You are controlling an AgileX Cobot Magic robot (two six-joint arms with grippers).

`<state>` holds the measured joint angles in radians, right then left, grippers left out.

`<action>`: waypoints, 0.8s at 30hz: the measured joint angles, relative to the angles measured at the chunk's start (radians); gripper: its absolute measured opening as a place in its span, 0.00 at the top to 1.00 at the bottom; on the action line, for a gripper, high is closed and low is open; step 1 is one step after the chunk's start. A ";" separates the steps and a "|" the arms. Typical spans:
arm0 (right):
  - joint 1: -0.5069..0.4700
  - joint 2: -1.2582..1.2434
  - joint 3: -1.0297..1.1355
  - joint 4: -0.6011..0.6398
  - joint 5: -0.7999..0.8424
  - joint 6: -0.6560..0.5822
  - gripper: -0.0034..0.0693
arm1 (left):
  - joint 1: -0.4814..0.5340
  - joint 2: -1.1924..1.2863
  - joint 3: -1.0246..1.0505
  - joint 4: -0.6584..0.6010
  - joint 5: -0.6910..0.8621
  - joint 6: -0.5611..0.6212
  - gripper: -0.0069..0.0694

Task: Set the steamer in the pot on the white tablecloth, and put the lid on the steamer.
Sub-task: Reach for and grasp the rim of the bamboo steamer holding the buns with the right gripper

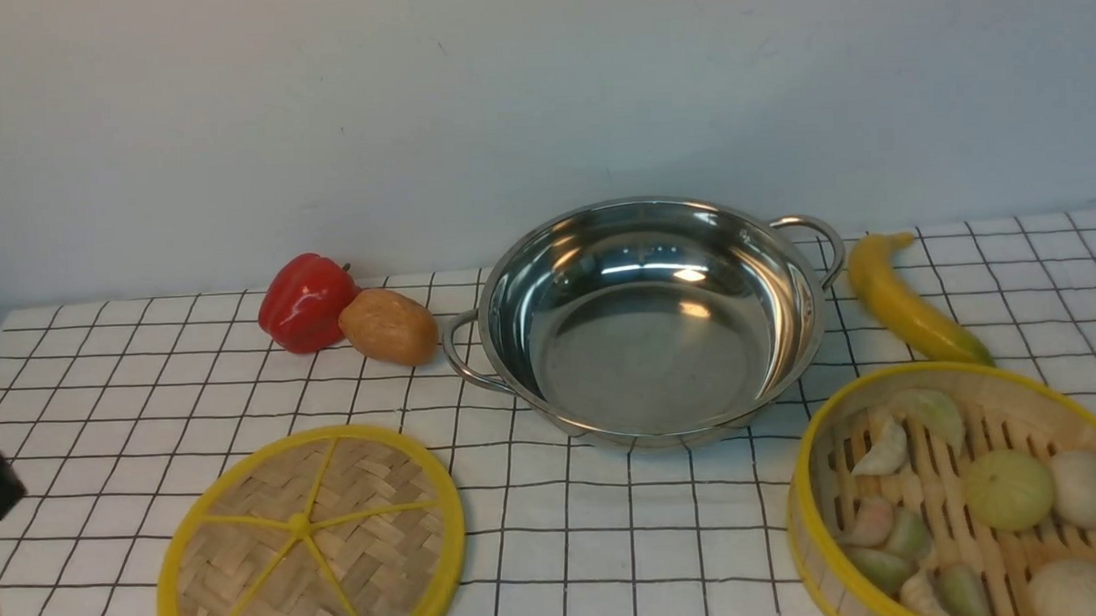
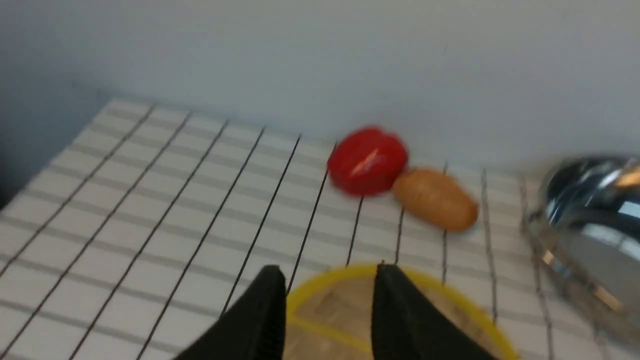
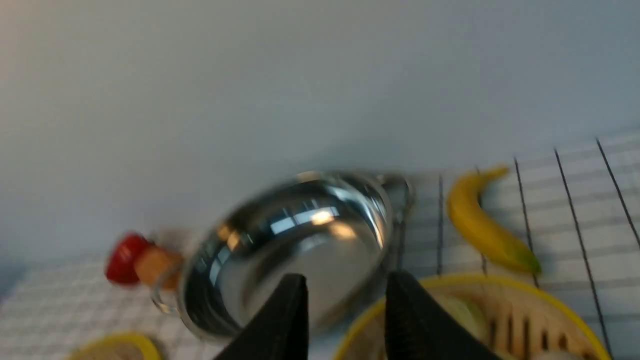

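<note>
The steamer [image 1: 933, 486], a bamboo basket with yellow rim bands, stands at the front right of the white tablecloth [image 1: 611, 543] and holds dumplings and buns. The shiny pot [image 1: 649, 341] sits empty in the middle, towards the back. The woven lid [image 1: 310, 535] lies flat at the front left. My left gripper [image 2: 330, 272] hangs open short of the lid, holding nothing. Open and empty too, my right gripper [image 3: 345, 280] is in the air short of the pot [image 3: 300, 240] and the steamer [image 3: 500, 281]. Neither gripper's fingers show in the front view.
A red pepper [image 1: 306, 301] and a brown potato [image 1: 389, 325] lie left of the pot, the potato close to its handle. A yellow banana [image 1: 903, 305] lies between the pot and the steamer's far side. A grey wall stands behind the table.
</note>
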<state>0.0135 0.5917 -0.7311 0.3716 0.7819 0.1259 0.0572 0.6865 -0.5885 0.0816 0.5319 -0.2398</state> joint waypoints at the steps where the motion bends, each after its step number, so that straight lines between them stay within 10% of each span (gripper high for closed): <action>1: 0.000 0.033 -0.023 -0.029 0.033 0.000 0.62 | 0.000 0.044 -0.021 0.000 0.045 0.035 0.59; 13: 0.000 0.434 -0.087 -0.355 0.279 0.039 0.62 | 0.000 0.547 -0.151 -0.377 0.306 0.568 0.59; 24: -0.102 0.592 -0.089 -0.393 0.286 0.065 0.62 | 0.000 0.648 -0.154 -0.429 0.244 0.634 0.59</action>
<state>-0.0885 1.1834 -0.8204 -0.0213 1.0680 0.1907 0.0572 1.3347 -0.7425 -0.3469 0.7757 0.3943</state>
